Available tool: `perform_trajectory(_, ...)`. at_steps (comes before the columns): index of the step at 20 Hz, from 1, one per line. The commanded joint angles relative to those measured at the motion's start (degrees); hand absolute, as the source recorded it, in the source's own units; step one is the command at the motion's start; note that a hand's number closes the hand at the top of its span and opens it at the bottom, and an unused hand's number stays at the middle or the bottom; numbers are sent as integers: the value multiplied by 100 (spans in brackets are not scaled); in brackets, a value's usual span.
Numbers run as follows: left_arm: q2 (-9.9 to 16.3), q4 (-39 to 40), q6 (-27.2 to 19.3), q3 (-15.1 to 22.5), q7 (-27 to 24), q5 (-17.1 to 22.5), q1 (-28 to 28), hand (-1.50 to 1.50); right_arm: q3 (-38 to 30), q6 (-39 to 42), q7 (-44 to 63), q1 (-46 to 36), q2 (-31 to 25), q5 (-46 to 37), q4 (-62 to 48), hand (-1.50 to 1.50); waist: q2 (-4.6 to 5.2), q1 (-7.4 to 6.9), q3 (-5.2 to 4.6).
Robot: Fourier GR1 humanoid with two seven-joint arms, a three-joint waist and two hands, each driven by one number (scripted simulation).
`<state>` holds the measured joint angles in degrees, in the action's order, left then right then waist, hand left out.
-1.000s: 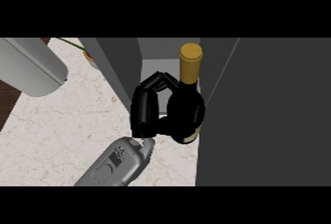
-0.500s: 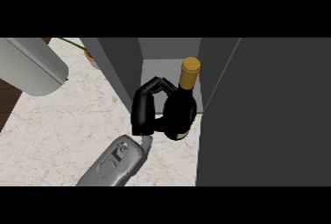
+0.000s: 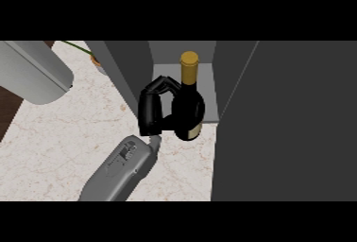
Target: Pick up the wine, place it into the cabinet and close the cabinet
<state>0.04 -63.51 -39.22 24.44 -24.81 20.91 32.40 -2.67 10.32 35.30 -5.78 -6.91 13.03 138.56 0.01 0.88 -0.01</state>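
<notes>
At the cabinet [image 3: 182, 56] mouth, my hand [image 3: 155, 108] grips the wine bottle [image 3: 188, 111]. I'd keep it upright and clear the door [image 3: 286, 123] edge.

Glossy dark glass wine bottle [image 3: 187, 111], matt grey cabinet [image 3: 286, 123], speckled marble-like counter [image 3: 63, 142].

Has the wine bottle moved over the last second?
Yes. Held in the robot hand, the wine bottle has shifted slightly left in the view, its gold cap now further left against the cabinet opening's back wall.
</notes>
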Motion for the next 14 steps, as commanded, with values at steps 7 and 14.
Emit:
perform_trajectory(7, -2, 1116, 818, -749, -144, 148, 598, 150, -67, -85, 327, 182, 63, 579, 707, -150, 6, 17, -1)
perform_trajectory(14, 40, 2071, 955, -1118, -208, 296, 1222, 150, 232, -253, 500, 215, 179, 471, 952, -150, 12, 52, -3)
